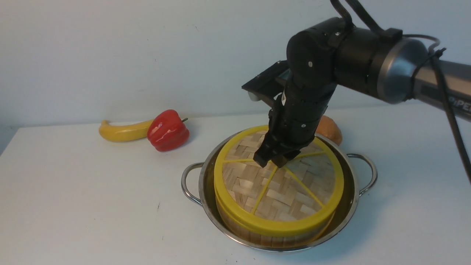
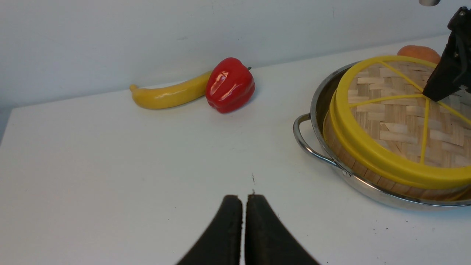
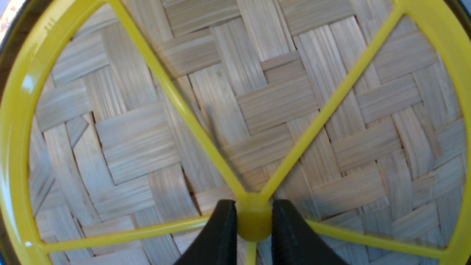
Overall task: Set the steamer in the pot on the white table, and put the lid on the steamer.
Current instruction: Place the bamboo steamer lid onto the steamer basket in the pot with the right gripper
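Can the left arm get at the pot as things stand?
Probably yes: the left gripper is shut and empty, with only bare white table between it and the pot; the right gripper grips the lid centre.

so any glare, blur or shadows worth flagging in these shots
Front view: soft light, faint shadow beside the pot, sheen on the red pepper. Left wrist view: sharp, left gripper slightly soft. Right wrist view: glare spots on the rim of the lid.

The lid (image 1: 278, 186) is matt woven bamboo with a glossy yellow plastic rim and spokes. Under it, the steamer (image 1: 265, 240) wall shows pale wooden slats. The pot (image 1: 206, 184) is mirror-polished steel, the white table (image 1: 92, 206) smooth and matt, the red pepper (image 1: 168, 130) glossy.
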`<action>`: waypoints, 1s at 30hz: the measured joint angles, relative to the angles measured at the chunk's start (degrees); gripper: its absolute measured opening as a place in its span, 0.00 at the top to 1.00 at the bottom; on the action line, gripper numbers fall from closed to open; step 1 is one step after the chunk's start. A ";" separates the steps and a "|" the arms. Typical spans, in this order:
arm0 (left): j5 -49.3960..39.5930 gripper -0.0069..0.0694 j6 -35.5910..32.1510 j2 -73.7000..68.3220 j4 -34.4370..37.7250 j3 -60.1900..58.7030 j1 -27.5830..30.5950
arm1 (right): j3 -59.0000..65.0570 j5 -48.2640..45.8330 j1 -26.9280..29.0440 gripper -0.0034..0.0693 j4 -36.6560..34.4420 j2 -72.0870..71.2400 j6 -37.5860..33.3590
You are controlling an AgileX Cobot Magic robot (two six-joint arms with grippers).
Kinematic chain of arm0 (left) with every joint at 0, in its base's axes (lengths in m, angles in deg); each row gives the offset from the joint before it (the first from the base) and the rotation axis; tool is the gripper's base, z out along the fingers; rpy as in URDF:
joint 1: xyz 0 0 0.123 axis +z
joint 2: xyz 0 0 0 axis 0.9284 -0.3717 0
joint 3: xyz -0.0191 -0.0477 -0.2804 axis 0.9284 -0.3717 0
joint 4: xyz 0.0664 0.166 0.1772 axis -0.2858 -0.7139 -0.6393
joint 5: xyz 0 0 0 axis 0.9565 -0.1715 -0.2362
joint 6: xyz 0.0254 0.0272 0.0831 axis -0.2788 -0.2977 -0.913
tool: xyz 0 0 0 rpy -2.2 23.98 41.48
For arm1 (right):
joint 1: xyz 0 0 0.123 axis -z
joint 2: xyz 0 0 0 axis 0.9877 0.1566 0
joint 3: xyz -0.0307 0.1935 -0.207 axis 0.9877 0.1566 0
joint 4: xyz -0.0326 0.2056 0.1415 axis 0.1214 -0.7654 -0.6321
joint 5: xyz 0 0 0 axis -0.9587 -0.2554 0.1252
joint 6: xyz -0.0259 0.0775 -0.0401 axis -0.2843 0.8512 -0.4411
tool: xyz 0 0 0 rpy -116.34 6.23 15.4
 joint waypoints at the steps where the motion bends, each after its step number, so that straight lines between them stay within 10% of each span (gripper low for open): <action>1: 0.00 0.90 0.00 0.00 0.00 0.00 0.00 | 0.00 0.04 0.00 0.77 -0.07 0.00 -0.17; 30: 0.00 0.90 0.00 0.00 0.00 0.00 0.00 | 0.00 1.54 0.28 0.77 -1.36 0.24 -2.51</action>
